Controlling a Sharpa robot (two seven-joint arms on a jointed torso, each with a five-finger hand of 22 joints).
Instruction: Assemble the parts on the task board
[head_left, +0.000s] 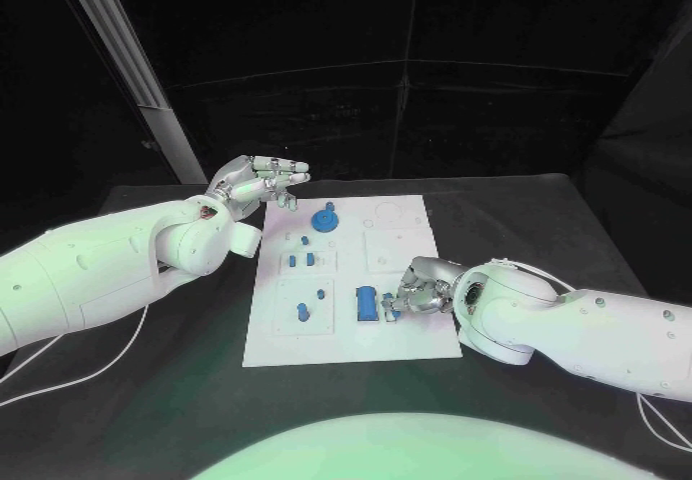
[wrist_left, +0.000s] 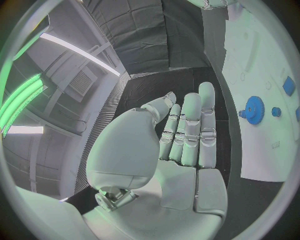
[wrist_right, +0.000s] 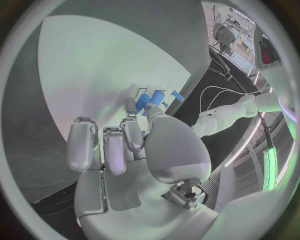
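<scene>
The white task board (head_left: 411, 335) lies in the middle of the black table. On it sit a blue gear (head_left: 326, 217), small blue parts (head_left: 296, 260) and a blue block (head_left: 369, 303). My right hand (head_left: 421, 287) is curled down at the block's right side. Its thumb and a finger close on a small blue part (head_left: 391, 313), which the right wrist view shows at the fingertips (wrist_right: 143, 102). My left hand (head_left: 260, 182) hovers over the board's far left corner, fingers apart and holding nothing. The left wrist view shows its flat palm (wrist_left: 181, 150) beside the gear (wrist_left: 254, 110).
A pale slanted pole (head_left: 144, 90) stands behind the table at the back left. White cables (head_left: 87, 365) trail over the table under my left arm. Bare black table (head_left: 534, 215) lies right of the board.
</scene>
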